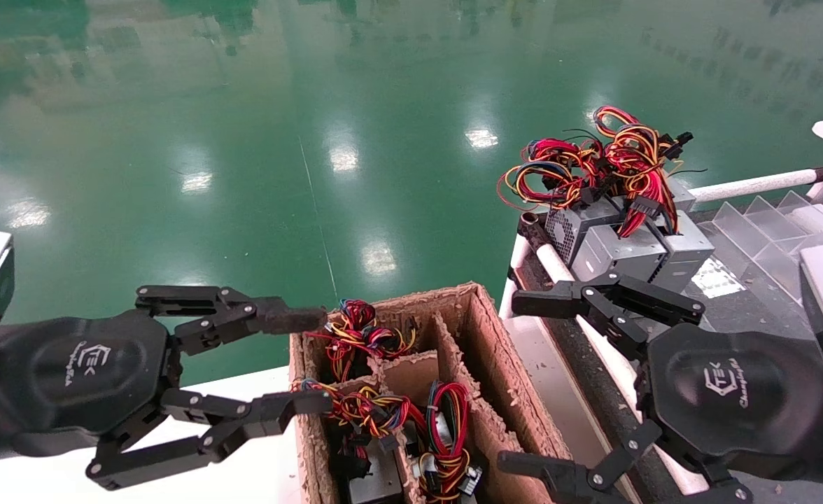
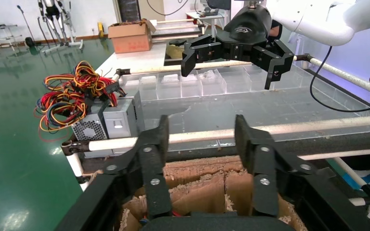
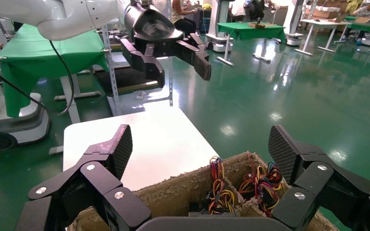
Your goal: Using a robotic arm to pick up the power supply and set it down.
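Note:
Power supplies stand in the compartments of a brown cardboard box (image 1: 485,329). One power supply (image 1: 378,481) shows its grey case under a compact red, yellow and blue wire bundle (image 1: 366,411). Other bundles (image 3: 219,192) poke up from neighbouring cells. My left gripper (image 1: 317,360) hovers open at the box's left wall, its fingers (image 2: 161,139) spread above the dividers (image 2: 202,187). On the box's right side, my right gripper (image 1: 520,381) is open too, with its pads (image 3: 120,149) wide apart and nothing between them.
Grey boxes with sprawling red-and-yellow wire loops (image 1: 614,238) sit on the rack at the right, beside clear plastic dividers (image 1: 768,224). A white rail (image 1: 754,185) edges that rack. A white tabletop (image 3: 139,139) lies left of the cardboard box. Green floor lies beyond.

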